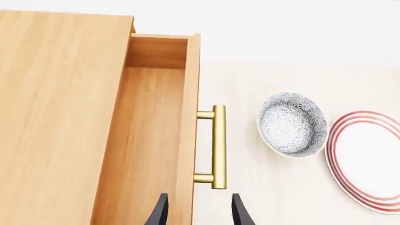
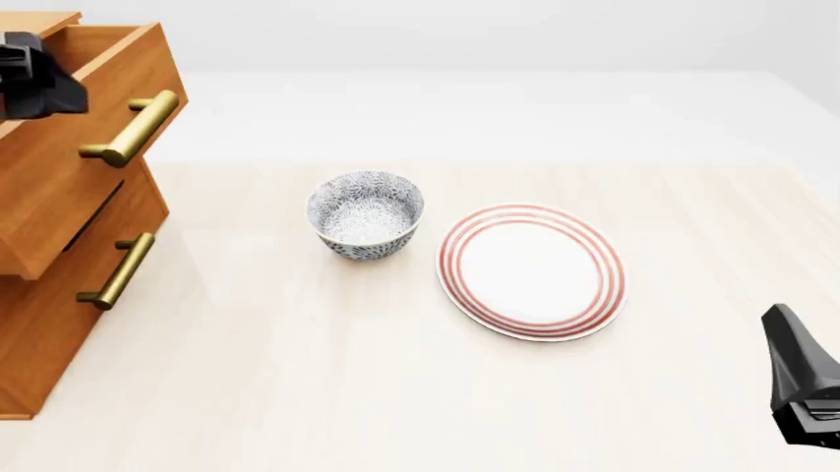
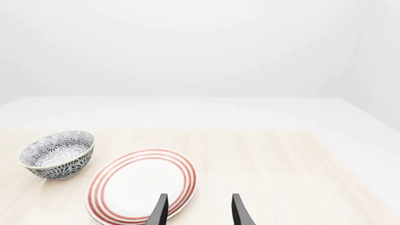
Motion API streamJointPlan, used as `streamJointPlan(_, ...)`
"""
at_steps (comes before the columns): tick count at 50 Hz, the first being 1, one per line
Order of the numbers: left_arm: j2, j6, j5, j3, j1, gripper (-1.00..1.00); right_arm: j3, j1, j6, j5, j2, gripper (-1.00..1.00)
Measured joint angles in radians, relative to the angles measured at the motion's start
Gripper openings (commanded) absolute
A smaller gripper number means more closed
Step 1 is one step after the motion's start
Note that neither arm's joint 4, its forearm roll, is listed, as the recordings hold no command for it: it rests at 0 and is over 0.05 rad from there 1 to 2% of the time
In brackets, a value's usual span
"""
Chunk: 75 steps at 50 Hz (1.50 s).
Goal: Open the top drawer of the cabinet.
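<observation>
Top drawer point(image 1: 156, 140) pulled out, beneath left end effector point(image 1: 198, 213), fingers apart, empty.

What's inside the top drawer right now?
Nothing visible: the top drawer is pulled out and the left wrist view shows only bare pale wood. Its back part stays hidden under the cabinet top.

Matte black throughout. Left gripper point(image 1: 198, 211): two slim, pointed fingers point(image 1: 160, 213), curving and tapering to sharp tips. Right gripper point(image 3: 198, 211): same pair of dark blade-like fingers point(image 3: 240, 212). Seen from the front, blocky, angular black housings with faceted edges; faint grooves on the right gripper's casing point(image 2: 804, 393). No visible cables or markings.
</observation>
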<state>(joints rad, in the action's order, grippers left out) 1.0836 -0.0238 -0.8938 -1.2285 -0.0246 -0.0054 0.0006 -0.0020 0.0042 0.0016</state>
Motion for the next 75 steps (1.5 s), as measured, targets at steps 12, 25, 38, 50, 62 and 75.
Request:
streamJointPlan(12,0.008,-0.001,0.022,0.025,-0.01,1.0,0.0,0.0,0.0,0.0,0.0,1.0)
streamJointPlan(25,0.023,-0.007,0.052,0.055,-0.008,1.0,0.0,0.0,0.0,0.0,0.0,1.0)
streamJointPlan(38,0.039,-0.011,0.081,0.081,-0.006,1.0,0.0,0.0,0.0,0.0,0.0,1.0)
streamJointPlan(50,0.053,-0.034,0.096,0.094,0.03,1.0,0.0,0.0,0.0,0.0,0.0,1.0)
streamJointPlan(62,0.068,-0.066,0.101,0.098,0.097,1.0,0.0,0.0,0.0,0.0,0.0,1.0)
streamJointPlan(75,0.079,-0.093,0.1,0.097,0.169,1.0,0.0,0.0,0.0,0.0,0.0,1.0)
